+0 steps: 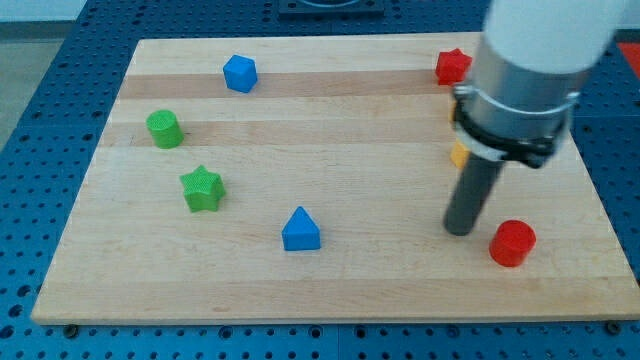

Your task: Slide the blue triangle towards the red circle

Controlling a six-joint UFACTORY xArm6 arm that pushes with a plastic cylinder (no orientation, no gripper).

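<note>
While the dark rod is standing upright near the view's right, my tip [460, 230] is resting on the pale wooden tabletop [330, 290], just left of the red circle block [512, 243] and well right of the blue triangle block [301, 230]. No hand is fitted, so nothing is being held. A green star block [202, 189] and green cylinder block [164, 129] are sitting at left, a blue cube block [240, 73] near the top, a red star block [452, 67] at top right, and a yellow block [458, 154] is peeking out behind the arm.
</note>
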